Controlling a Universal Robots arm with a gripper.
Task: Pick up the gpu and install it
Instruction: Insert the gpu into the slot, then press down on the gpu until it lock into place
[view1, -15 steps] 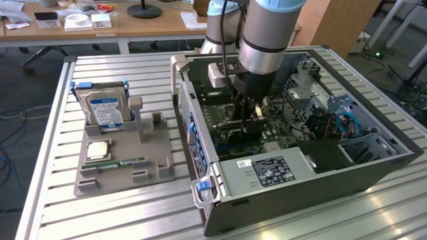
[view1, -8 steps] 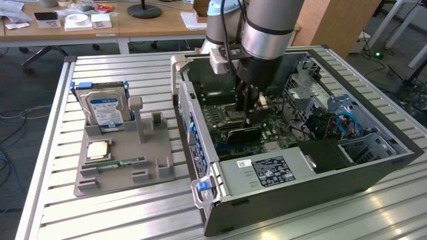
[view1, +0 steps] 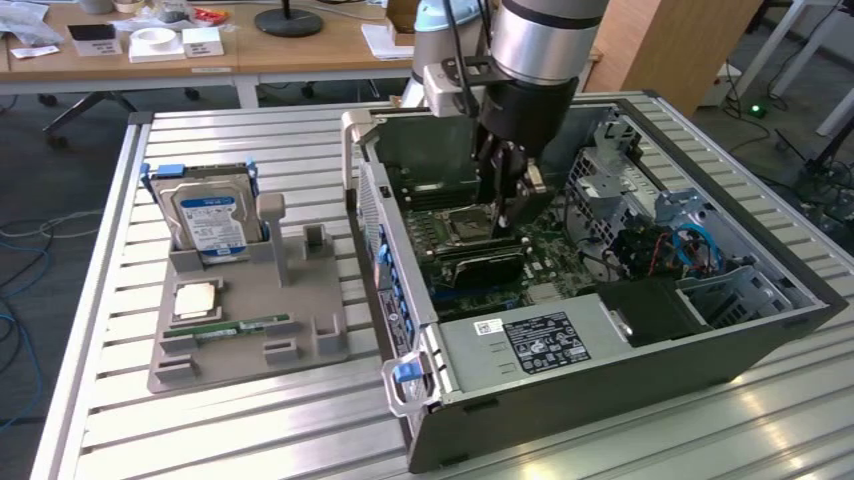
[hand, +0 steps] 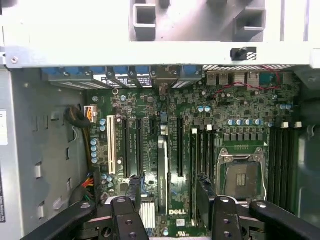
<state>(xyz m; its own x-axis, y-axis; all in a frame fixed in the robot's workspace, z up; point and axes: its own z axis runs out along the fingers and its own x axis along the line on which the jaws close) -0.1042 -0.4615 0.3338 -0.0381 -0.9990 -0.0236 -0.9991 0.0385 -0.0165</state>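
The gpu (view1: 477, 266) stands on edge in a motherboard slot inside the open computer case (view1: 400, 230), its black face toward the power supply. In the wrist view the gpu (hand: 162, 170) appears edge-on as a thin strip running along the slots. My gripper (view1: 505, 222) hangs just above it inside the case. The gripper (hand: 169, 194) is open, with one black finger (hand: 132, 195) on each side of the card and a gap between each finger and the card. It holds nothing.
A grey parts holder (view1: 314, 345) on the slatted table at the exterior view's left carries a silver hard drive (view1: 214, 220), a processor chip (view1: 196, 298) and a green memory stick (view1: 247, 325). The empty processor socket (hand: 242, 172) and the power supply (view1: 534, 345) lie near the card.
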